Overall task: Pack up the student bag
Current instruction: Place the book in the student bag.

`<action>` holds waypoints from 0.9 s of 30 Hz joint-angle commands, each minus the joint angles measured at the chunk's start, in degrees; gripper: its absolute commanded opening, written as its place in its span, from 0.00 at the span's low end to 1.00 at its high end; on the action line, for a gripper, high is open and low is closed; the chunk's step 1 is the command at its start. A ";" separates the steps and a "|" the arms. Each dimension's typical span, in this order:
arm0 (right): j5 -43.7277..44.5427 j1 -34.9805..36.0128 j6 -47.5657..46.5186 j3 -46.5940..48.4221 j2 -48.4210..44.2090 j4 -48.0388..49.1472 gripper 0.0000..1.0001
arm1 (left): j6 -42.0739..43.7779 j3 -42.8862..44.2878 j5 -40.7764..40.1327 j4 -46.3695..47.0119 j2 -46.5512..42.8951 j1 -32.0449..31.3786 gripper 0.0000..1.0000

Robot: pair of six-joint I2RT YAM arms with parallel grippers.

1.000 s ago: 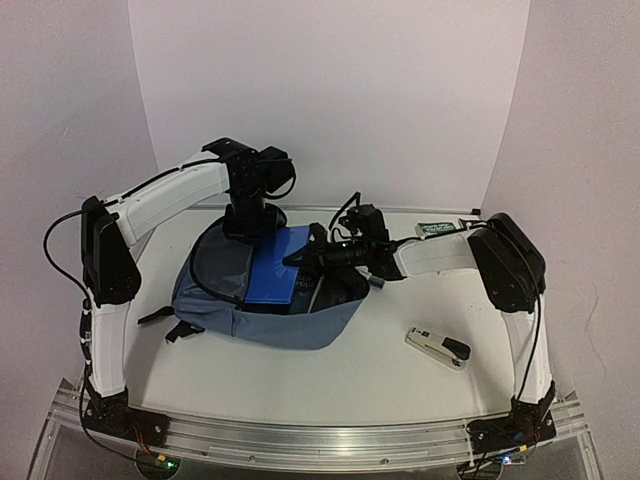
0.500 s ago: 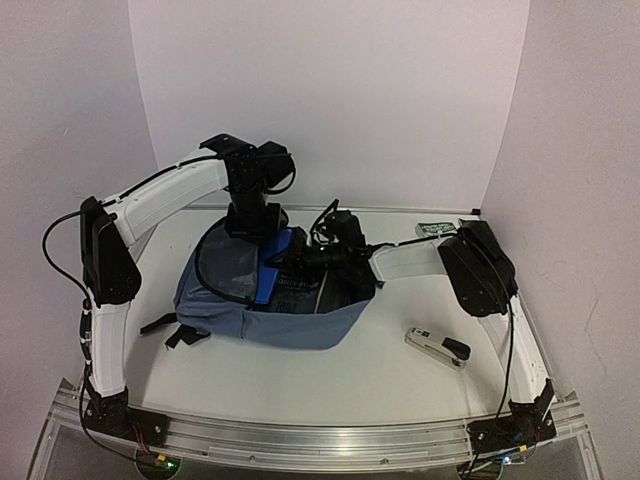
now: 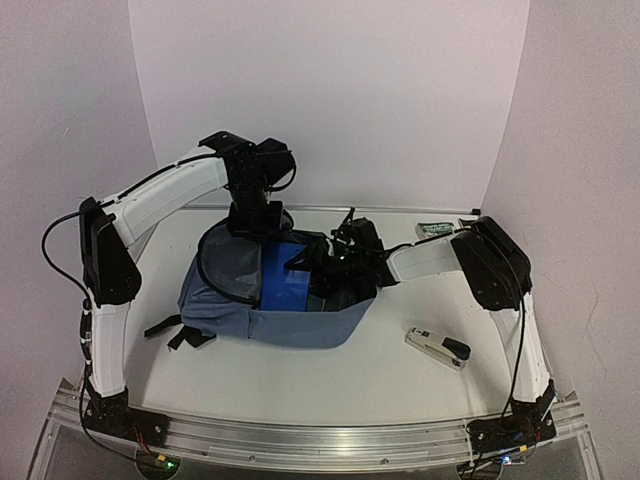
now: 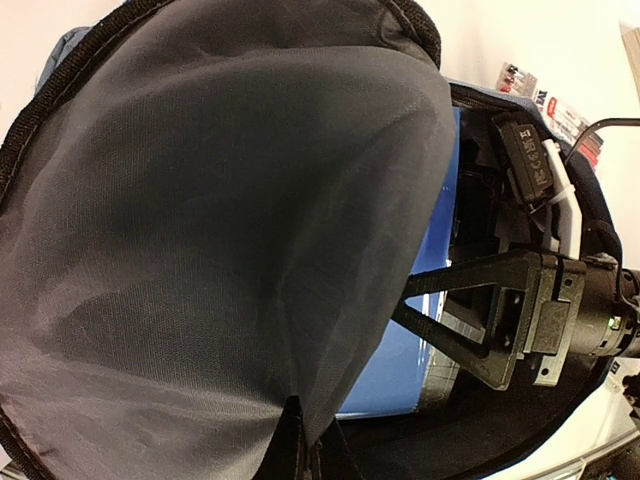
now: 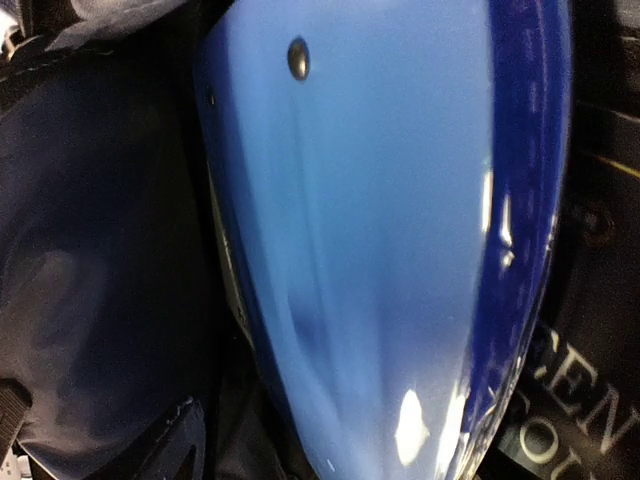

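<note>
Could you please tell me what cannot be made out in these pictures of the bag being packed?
Right end effector, fingertips: left wrist view, behind the lining; grip unclear.
Bag contents: top view, mostly under the folder and right arm.
Folder's outline: right wrist view, too close, blurred, cut by the edges.
Packet print: top view, too small.

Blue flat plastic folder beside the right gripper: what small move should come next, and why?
Probably ease the blue flat plastic folder deeper into the slate-blue fabric student bag. It stands only partly inside, with the right gripper open beside it, while the left gripper pinches the grey lining flap open.
</note>
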 commanded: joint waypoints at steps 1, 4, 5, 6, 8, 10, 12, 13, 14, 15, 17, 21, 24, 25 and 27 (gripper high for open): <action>3.29 0.16 -1.62 -0.66 -4.98 -4.76 0.68 | 0.35 0.92 -1.06 2.58 -1.93 0.03 0.00; 3.66 0.17 -1.27 -1.21 -5.67 -5.37 0.57 | 0.22 0.49 -0.96 2.72 -2.16 0.03 0.00; 3.50 0.30 -1.26 -1.05 -5.63 -5.37 0.49 | 0.19 0.35 -0.87 2.83 -2.25 0.03 0.00; 3.47 0.41 -1.30 -0.65 -5.53 -5.37 0.40 | 0.27 0.29 -0.81 2.89 -2.32 0.03 0.00; 3.76 0.89 -1.11 0.58 -4.91 -5.31 0.25 | 0.39 0.28 -0.62 3.00 -2.40 0.03 0.00; 4.24 1.53 -0.56 2.95 -3.47 -4.97 0.14 | 0.42 0.08 -0.36 3.22 -2.51 0.03 0.00; 5.12 2.46 0.21 5.65 -1.75 -4.32 0.06 | 0.34 -0.27 -0.07 3.60 -2.72 0.03 0.00; 5.60 3.07 0.83 7.74 -0.32 -3.85 0.04 | 0.26 -0.52 0.22 3.79 -2.90 0.03 0.00; 6.18 3.68 1.29 9.89 1.14 -3.33 0.01 | 0.16 -0.81 0.41 4.01 -3.08 0.03 0.00; 6.82 4.24 1.45 11.71 2.38 -2.82 0.00 | -0.11 -1.18 0.52 4.20 -3.22 -0.02 0.00; 8.39 5.63 1.48 15.21 4.86 -2.16 0.03 | -0.33 -2.24 0.66 4.82 -3.72 0.03 0.00; 9.87 5.13 -0.41 12.49 2.87 -5.31 0.64 | -0.58 -2.91 0.77 5.24 -3.87 0.15 0.00; 11.54 3.08 -3.49 6.59 -1.41 -10.93 0.79 | -0.27 -2.64 0.69 5.59 -3.83 0.12 0.00; 11.59 2.70 -3.94 5.08 -2.36 -11.33 0.80 | -0.20 -2.54 0.61 5.71 -3.77 0.17 0.00; 11.44 2.39 -4.27 3.33 -3.39 -11.50 0.80 | -0.19 -2.61 0.57 5.92 -3.76 0.22 0.00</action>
